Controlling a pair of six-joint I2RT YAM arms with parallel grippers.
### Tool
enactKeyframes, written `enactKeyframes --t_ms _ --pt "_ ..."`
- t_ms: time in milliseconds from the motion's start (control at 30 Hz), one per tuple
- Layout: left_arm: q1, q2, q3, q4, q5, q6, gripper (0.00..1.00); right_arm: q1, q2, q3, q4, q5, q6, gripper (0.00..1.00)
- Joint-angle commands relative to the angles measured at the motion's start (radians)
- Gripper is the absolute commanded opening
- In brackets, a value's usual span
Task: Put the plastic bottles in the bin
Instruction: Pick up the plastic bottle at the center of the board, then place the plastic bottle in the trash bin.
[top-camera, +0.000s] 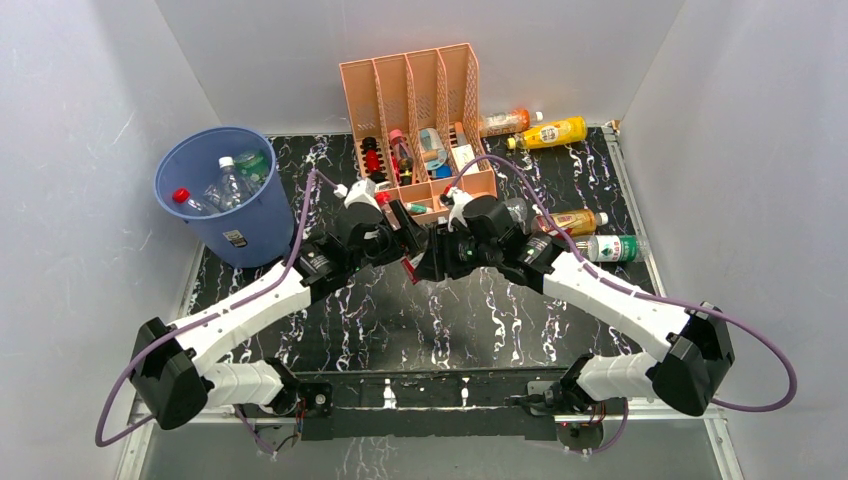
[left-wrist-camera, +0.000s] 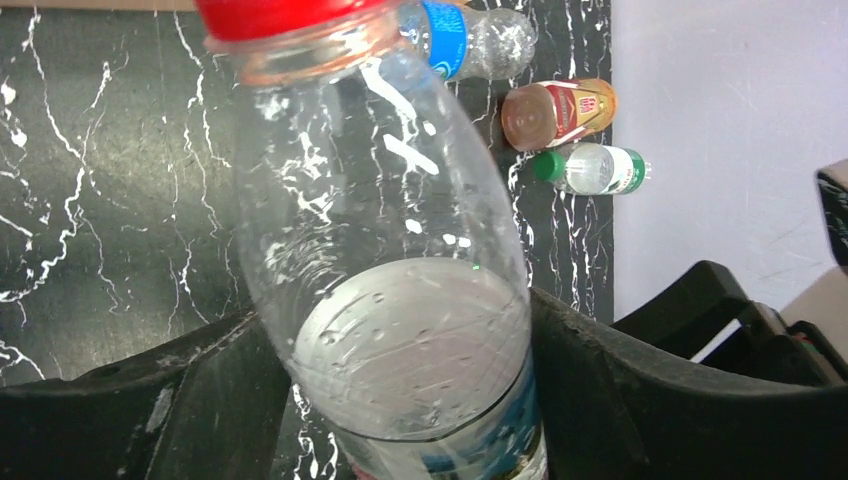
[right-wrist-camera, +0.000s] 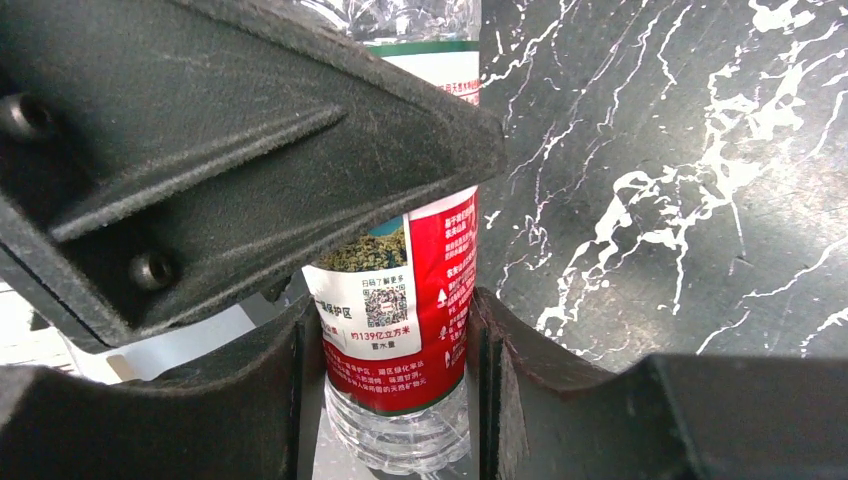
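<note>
**Plastic bottle (top-camera: 410, 264) gripped by both arms, mid table**

You've got the left gripper (top-camera: 404, 246) and the right gripper (top-camera: 432, 256) meeting over the middle of the black table (top-camera: 400, 320), just on the near side of the peach rack (top-camera: 410, 100). Both are clamped on this one clear bottle w/ a red cap & red label. On the left wrist cam, the fingers (left-wrist-camera: 620, 380) press each side of the body, w/ the cap pointing away. On the right wrist cam, the fingers (right-wrist-camera: 580, 420) squeeze the label part, w/ a left-arm finger right above.

The bin (top-camera: 262, 215) stands at the far left, well apart from both grippers. You can see approx 3 bottles inside it (top-camera: 232, 182).

Lying on the table:
- yellow bottle (top-camera: 552, 132) & orange bottle (top-camera: 505, 122), far right, beside the rack
- blue-label bottle (left-wrist-camera: 470, 38), brown bottle (top-camera: 572, 221) & green-label bottle (top-camera: 612, 248), on the right by the right arm
</note>
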Motion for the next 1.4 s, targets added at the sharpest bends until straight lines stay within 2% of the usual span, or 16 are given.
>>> enactKeyframes --t_ms 0,100,167,333,433,467,667,867,1033,1233,1367 --pt "-0.002 -0.003 0.065 -0.049 -0.055 0.05 0.69 0.004 -0.034 0.07 0.037 -0.009 0.045 0.41" --pt "-0.002 0.02 0.113 -0.089 -0.067 0.077 0.52 0.004 -0.033 0.074 0.036 -0.011 0.046 0.41" --pt "-0.002 0.036 0.144 -0.114 -0.069 0.1 0.46 0.004 -0.032 0.076 0.035 -0.011 0.049 0.41" --pt "0.004 0.077 0.241 -0.183 -0.107 0.167 0.43 0.003 -0.041 0.089 0.01 0.006 0.048 0.41" --pt "0.045 0.099 0.314 -0.251 -0.101 0.217 0.43 0.003 -0.064 0.114 -0.029 0.035 0.043 0.41" --pt "0.072 0.106 0.338 -0.271 -0.088 0.234 0.43 0.004 -0.07 0.129 -0.051 0.052 0.04 0.7" --pt "0.366 0.14 0.501 -0.361 0.089 0.352 0.44 0.004 -0.113 0.206 -0.172 0.133 0.039 0.7" --pt "0.509 0.191 0.77 -0.458 0.061 0.473 0.45 0.003 -0.136 0.199 -0.198 0.15 0.039 0.7" --pt "0.653 0.218 0.928 -0.517 0.037 0.54 0.47 0.003 -0.143 0.174 -0.194 0.145 0.039 0.7" --pt "0.987 0.242 0.98 -0.553 0.157 0.546 0.49 0.002 -0.14 0.168 -0.207 0.154 0.039 0.7" --pt "1.133 0.252 0.944 -0.535 0.19 0.539 0.5 0.002 -0.13 0.166 -0.209 0.156 0.039 0.7"
